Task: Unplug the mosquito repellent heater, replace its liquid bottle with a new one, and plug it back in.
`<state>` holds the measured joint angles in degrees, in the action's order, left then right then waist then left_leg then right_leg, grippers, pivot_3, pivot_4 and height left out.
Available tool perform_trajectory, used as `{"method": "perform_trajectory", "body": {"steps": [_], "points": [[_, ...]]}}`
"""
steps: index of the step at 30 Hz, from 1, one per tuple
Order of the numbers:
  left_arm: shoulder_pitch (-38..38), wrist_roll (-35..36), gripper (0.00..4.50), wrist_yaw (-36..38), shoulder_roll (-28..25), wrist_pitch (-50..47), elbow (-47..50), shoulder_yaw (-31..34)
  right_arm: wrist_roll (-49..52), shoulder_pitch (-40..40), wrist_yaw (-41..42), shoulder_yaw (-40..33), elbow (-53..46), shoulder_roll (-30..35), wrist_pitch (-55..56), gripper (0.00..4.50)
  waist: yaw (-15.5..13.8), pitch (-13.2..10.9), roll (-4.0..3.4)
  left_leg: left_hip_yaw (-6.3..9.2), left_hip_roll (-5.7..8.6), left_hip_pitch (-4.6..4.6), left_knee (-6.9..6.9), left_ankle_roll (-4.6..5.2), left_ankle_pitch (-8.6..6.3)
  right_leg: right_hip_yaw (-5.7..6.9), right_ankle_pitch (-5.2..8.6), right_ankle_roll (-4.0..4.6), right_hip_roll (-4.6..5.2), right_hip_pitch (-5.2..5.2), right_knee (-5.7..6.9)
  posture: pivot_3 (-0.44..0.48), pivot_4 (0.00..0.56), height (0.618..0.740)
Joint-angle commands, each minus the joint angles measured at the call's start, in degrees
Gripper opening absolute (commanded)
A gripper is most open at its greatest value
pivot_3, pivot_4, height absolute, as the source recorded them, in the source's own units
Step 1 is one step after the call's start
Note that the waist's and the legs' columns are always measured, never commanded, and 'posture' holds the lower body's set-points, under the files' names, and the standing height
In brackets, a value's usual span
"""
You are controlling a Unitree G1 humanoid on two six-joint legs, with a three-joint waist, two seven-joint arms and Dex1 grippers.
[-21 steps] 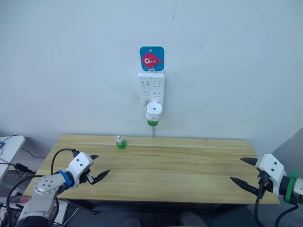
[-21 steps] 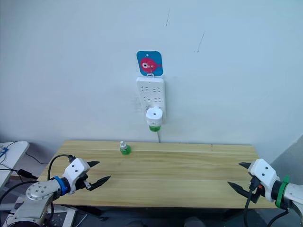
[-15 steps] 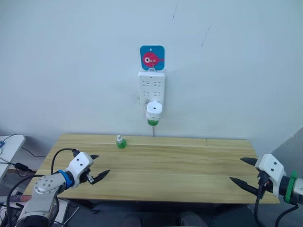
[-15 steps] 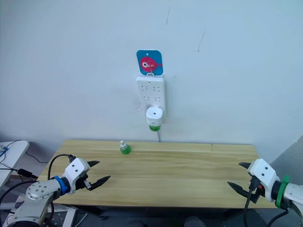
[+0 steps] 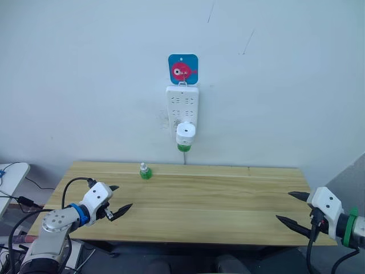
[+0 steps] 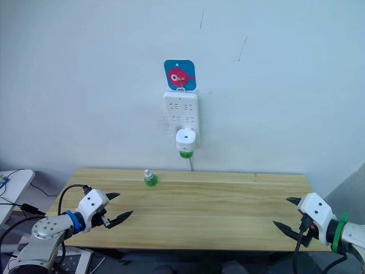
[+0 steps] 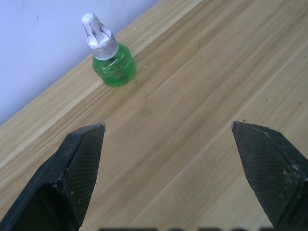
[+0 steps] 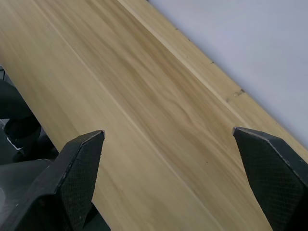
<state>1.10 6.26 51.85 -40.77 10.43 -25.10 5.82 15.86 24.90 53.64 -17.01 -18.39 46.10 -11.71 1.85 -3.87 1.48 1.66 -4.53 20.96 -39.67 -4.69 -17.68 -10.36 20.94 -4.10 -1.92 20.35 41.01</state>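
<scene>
1. Small white rounded plastic mosquito repellent heater (image 5: 185, 133) sits plugged into the white wall power strip (image 5: 182, 106) (nothing started).
2. Left gripper (image 5: 117, 200) and right gripper (image 5: 292, 206) hang spread, empty.
3. Next: reach down, grip the green bottle on the table.

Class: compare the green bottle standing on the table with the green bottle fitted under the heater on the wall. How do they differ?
The bottle on the table stands free near the table's far edge, its white neck bare. The bottle in the mosquito repellent heater hangs off the power strip, above the table, with a green rim showing below the heater. Both are green.
</scene>
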Motion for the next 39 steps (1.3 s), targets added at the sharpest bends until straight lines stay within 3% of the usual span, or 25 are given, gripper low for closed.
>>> {"method": "perform_trajectory", "body": {"steps": [1,18,26,31,36,39], "points": [[0.20,0.62,4.50,0.83,-1.37,0.27,2.25,0.63,0.72,0.11,0.07,-1.79,-1.51,0.15,0.54,4.47,0.00,-0.08,-0.01,0.00,0.00,0.00,0.00,0.00,0.00,0.00,0.00,0.00,0.00,0.00,0.00,0.033,0.042,0.697],[2.17,5.44,4.50,3.11,-2.36,-1.93,5.96,3.96,0.71,0.71,0.13,-1.55,-0.69,-0.65,2.03,4.47,0.00,-1.14,0.00,-0.01,-0.01,0.04,0.02,-0.01,-0.01,0.00,0.02,0.01,0.00,0.05,-0.01,0.030,0.072,0.697],[1.28,9.97,4.50,1.97,-2.32,-14.12,19.22,4.87,2.51,-0.82,-3.43,-1.38,-8.81,-3.31,0.04,4.47,0.16,-3.32,-0.10,0.00,-0.02,0.26,-0.02,-0.01,0.00,-0.01,0.00,0.00,0.00,0.14,0.00,-0.019,0.124,0.697],[-3.95,14.02,4.50,0.74,-2.26,-25.19,27.57,4.54,4.67,-2.83,-7.18,0.36,-18.74,-5.04,-4.35,4.47,0.21,-4.57,-0.38,0.12,0.02,1.03,-0.21,-0.01,0.01,0.03,-0.31,-0.02,0.00,0.61,0.00,-0.048,0.158,0.697],[-13.98,18.94,4.50,-0.41,-0.85,-34.79,31.13,3.85,8.12,-8.45,-13.43,3.34,-27.43,-8.11,-10.41,4.47,0.33,-5.67,-0.49,0.35,0.01,1.58,-0.23,-0.02,0.01,0.23,-0.37,0.06,-0.03,1.04,0.04,-0.079,0.183,0.697],[-18.80,20.50,3.91,-0.87,-0.06,-37.80,30.24,3.93,8.95,-10.10,-15.22,4.12,-29.72,-8.98,-12.24,4.50,0.53,-6.33,-0.52,0.48,0.02,1.71,-0.25,-0.02,0.01,0.34,-0.37,0.07,-0.03,1.08,0.02,-0.095,0.193,0.697]]}}
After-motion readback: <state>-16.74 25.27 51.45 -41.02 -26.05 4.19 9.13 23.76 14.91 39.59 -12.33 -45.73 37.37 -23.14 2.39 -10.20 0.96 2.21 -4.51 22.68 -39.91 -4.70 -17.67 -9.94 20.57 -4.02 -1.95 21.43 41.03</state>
